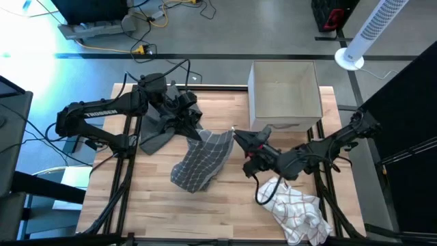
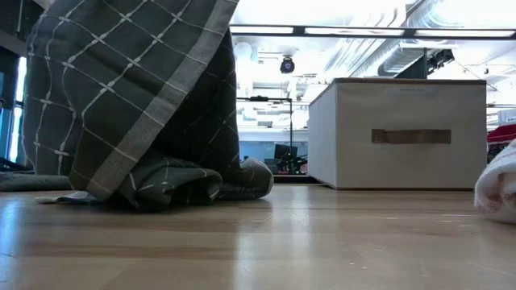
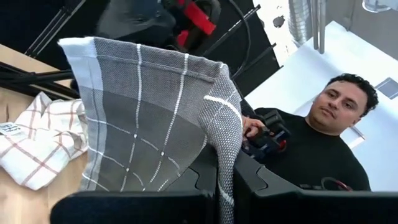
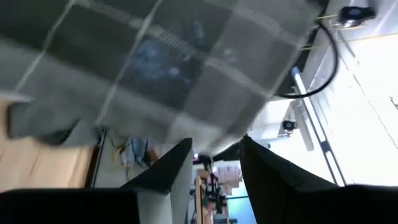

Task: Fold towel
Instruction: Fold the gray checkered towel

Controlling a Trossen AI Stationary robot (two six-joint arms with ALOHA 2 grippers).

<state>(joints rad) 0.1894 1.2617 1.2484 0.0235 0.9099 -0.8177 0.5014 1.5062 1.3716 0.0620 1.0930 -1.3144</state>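
The left end effector (image 1: pixel 193 130) is pinched closed on a top corner of the grey checked towel (image 1: pixel 203 160), which hangs from it onto the desk (image 1: pixel 225 205). The right end effector (image 1: pixel 240 137), fingers parted and holding nothing, sits just beside the towel's other upper edge.

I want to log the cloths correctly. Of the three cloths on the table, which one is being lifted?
The grey checked towel in the middle; both end effectors, left and right, meet its top edge. The plain dark cloth and white red-checked cloth lie untouched.
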